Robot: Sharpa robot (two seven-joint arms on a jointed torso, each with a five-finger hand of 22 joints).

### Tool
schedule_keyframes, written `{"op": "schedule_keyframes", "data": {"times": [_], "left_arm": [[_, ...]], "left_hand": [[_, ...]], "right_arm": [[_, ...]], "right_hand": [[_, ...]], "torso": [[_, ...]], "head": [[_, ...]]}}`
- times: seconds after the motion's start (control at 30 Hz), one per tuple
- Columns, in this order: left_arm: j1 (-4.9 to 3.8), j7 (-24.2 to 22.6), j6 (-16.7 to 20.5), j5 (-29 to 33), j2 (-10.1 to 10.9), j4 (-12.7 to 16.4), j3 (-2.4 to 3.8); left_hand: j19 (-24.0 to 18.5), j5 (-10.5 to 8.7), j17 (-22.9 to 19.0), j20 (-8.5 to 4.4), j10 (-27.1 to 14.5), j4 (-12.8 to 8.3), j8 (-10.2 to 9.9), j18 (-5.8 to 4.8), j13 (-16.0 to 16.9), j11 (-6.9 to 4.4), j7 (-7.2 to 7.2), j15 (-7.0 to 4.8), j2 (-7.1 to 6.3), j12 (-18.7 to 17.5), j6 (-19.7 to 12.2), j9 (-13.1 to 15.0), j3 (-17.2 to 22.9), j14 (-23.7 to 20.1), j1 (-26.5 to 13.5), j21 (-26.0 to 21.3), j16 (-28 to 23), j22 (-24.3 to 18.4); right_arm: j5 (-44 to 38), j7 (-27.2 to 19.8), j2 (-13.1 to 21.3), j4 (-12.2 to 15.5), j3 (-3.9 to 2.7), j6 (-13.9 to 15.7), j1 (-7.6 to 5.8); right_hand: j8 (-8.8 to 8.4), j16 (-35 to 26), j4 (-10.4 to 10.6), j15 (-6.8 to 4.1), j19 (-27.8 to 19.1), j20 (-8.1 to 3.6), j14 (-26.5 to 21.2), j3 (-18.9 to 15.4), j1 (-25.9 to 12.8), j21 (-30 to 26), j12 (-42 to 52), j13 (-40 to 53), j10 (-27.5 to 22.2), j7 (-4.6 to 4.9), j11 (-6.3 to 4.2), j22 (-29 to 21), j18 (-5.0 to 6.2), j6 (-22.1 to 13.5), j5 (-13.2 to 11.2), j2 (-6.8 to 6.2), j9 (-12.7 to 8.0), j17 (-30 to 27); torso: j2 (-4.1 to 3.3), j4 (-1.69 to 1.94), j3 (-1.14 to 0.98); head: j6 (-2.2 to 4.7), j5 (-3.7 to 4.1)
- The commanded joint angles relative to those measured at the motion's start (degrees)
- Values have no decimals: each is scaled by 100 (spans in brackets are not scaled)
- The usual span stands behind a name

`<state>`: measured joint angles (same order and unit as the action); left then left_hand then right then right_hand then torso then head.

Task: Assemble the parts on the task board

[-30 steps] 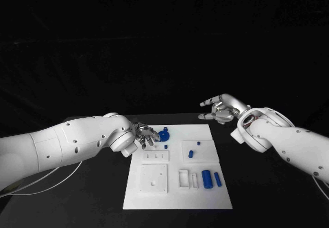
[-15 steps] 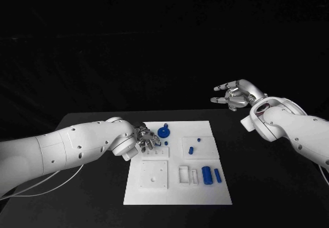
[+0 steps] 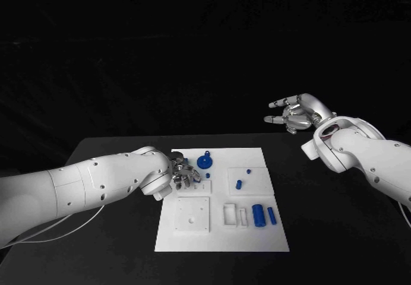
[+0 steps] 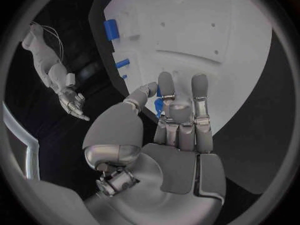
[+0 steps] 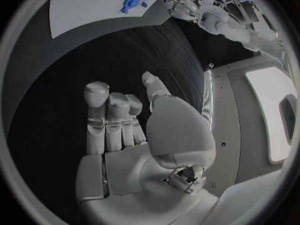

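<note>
Left robot hand [image 3: 183,173], fingers closed on a small blue part [image 4: 159,104], hovers over the task board [image 3: 257,240] near its round blue part [image 3: 205,163]; right robot hand [image 3: 297,113] is raised well apart, empty, fingers loosely curled.

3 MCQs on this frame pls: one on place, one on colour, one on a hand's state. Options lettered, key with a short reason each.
1. Where is the left hand?
A. over the task board's near-left corner
B. at the board's left edge, beside the round blue part
C. off the table

2. What colour are the two upright cylinders at the board's right?
A. grey
B. white
C. blue

3. What is the right hand doing?
A. raised off the board, holding nothing
B. pressing on the board
C. gripping a cylinder

Key: 1 B, the head view shows it next to the round part. 2 C, both show blue. 3 A, the right wrist view shows bare fingers over dark table.
</note>
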<state>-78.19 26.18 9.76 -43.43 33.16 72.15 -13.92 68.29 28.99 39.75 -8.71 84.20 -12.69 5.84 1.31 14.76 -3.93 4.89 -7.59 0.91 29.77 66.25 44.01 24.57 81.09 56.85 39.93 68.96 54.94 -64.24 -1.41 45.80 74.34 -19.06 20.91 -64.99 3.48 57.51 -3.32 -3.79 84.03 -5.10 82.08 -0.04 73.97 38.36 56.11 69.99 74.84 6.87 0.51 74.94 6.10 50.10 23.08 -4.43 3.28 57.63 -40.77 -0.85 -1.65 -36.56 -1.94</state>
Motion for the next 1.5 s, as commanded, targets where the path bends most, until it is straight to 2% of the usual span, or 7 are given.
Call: {"op": "schedule_keyframes", "data": {"times": [0.03, 0.2, 0.37, 0.6, 0.73, 1.03, 1.5], "left_arm": [[22, 57, -89, -357, -22, 9, 3], [55, 90, -163, -450, -36, -5, 3], [94, 121, -220, -491, -52, -37, 3], [123, 142, -299, -506, -69, -77, 3], [130, 143, -365, -516, -72, -87, 3], [134, 153, -532, -534, -62, -90, 4], [135, 186, -596, -536, -52, -112, 4]], "left_hand": [[35, 6, 18, -2, 268, 24, 247, 30, 9, -64, -717, -40, 75, 23, 1105, -8, 1, 65, 27, -35, 18, 18], [54, 7, 20, 3, 268, 19, 274, 32, 11, -64, -716, -36, 86, 32, 1095, -25, 6, 65, 28, -87, 27, 99], [59, -9, 18, 10, 268, 36, 281, 33, 11, -63, -717, -31, 116, 33, 1095, -31, 11, 66, 15, -109, 28, 125], [74, -44, 13, 21, 267, 49, 296, 34, 12, -61, -718, -23, 154, 35, 1096, -45, 16, 69, -9, -171, 31, 196], [72, -64, 9, 51, 266, 68, 293, 41, 16, -57, -717, 1, 202, 40, 1110, -69, 26, 74, -26, -207, 39, 229], [78, -70, 20, 64, 267, 61, 294, 51, 22, -55, -719, 7, 223, 45, 1122, -89, 27, 76, -57, -246, 56, 285], [109, -67, 10, 61, 266, 35, 301, 46, 28, -55, -719, 5, 242, 46, 1117, -103, 26, 72, -85, -340, 65, 400]], "right_arm": [[10, -32, -9, 7, -4, 14, -2], [9, -25, -17, 1, -4, 4, -2], [9, -16, -24, -7, -4, -13, -2], [-17, -13, -30, -17, -4, -32, -2], [-37, -15, -36, -23, -4, -41, -2], [-49, -16, -41, -32, -4, -58, -2], [-50, -12, -49, -44, -4, -72, -2]], "right_hand": [[-21, -31, -22, 3, 298, 32, 16, -14, -32, -22, -6, -5, -40, 11, -14, 188, 64, 23, 35, 9, 0, -6], [-21, -31, -22, 3, 298, 32, 16, -14, -32, -22, -6, -5, -40, 11, -14, 188, 64, 23, 35, 9, 0, -6], [-21, -31, -22, 3, 298, 32, 16, -14, -32, -22, -6, -5, -40, 11, -14, 188, 64, 23, 35, 9, 0, -6], [-18, -39, -36, 2, 298, 31, 14, -11, -28, -20, -7, -15, -46, 8, -15, 188, 63, 62, 36, 16, 3, -5], [-18, -38, -48, 2, 297, 31, 16, -10, -33, -25, -5, -17, -46, 6, -17, 187, 62, 79, 31, 21, 3, -1], [-16, -36, -89, -2, 297, 28, 19, -6, -49, -23, 1, -19, -45, -3, -23, 189, 60, 182, 14, 46, 6, 7], [-15, -43, -119, -3, 297, 27, 17, -4, -63, -21, 2, -21, -46, -3, -23, 192, 58, 192, 12, 53, 6, 4]], "torso": [[5, -3, 2], [6, -3, 2], [2, -7, -1], [1, -3, -2], [5, 2, -3], [4, -4, -2], [5, -2, -2]], "head": [[-15, 0], [-28, -8], [-40, -63], [-62, -48], [-66, -38], [-94, -51], [-92, -50]]}}
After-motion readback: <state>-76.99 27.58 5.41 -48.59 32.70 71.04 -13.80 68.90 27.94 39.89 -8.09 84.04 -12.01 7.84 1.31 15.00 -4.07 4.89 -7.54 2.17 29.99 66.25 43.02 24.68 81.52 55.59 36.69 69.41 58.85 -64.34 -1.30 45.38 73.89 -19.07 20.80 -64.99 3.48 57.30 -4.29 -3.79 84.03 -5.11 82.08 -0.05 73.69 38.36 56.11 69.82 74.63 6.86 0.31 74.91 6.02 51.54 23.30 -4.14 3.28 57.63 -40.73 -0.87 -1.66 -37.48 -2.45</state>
